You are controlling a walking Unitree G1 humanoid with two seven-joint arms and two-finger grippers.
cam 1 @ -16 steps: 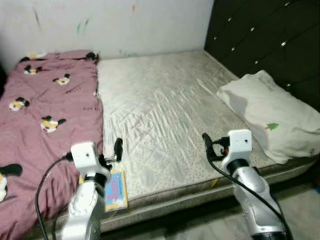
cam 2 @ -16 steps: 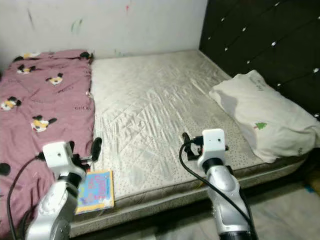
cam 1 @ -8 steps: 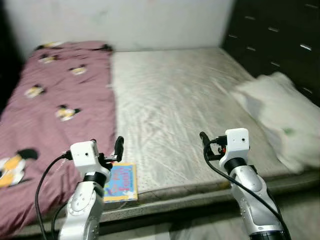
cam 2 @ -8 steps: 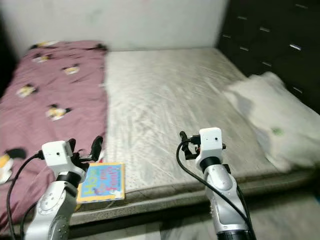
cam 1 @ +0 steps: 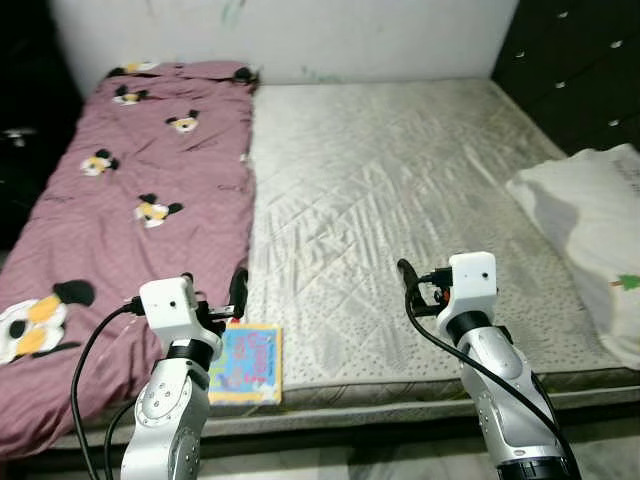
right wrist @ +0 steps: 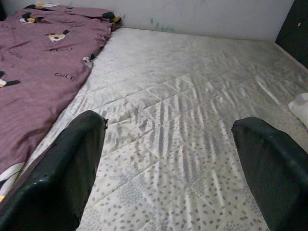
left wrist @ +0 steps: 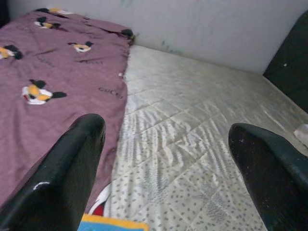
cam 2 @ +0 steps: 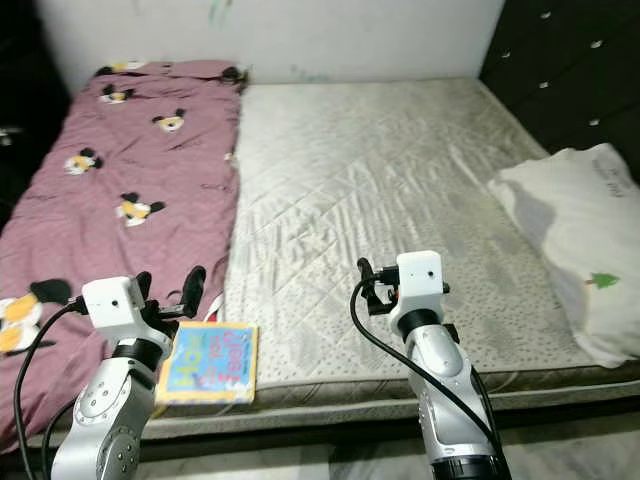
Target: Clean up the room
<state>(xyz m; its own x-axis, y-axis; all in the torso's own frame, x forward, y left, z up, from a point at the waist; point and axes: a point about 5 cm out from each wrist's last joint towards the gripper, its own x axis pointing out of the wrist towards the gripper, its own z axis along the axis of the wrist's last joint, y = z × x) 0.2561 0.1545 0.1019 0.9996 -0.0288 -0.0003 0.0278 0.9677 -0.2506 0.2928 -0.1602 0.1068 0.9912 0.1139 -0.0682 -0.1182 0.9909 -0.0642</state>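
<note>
A colourful children's book (cam 1: 250, 362) lies flat at the near edge of the bed, half on the pink blanket (cam 1: 140, 190) with cartoon prints and half on the bare quilted mattress (cam 1: 400, 200). My left gripper (cam 2: 172, 296) hovers open just above and behind the book, nothing between its fingers (left wrist: 72, 178). Over the mattress's near middle my right gripper (cam 2: 368, 285) is held up, open and empty, its fingers (right wrist: 67, 173) spread wide. A white pillow (cam 1: 595, 235) lies at the bed's right side.
The bed stands against a white wall (cam 1: 350, 35) at the back and a dark padded headboard (cam 1: 580, 70) on the right. A strip of floor (cam 2: 560, 440) runs along the bed's near edge. A dark space (cam 1: 30, 110) lies left of the blanket.
The camera has swung left, so the bed has shifted right in the picture and the pillow sits at the edge. The book shows more fully. Both arms have shifted a little.
</note>
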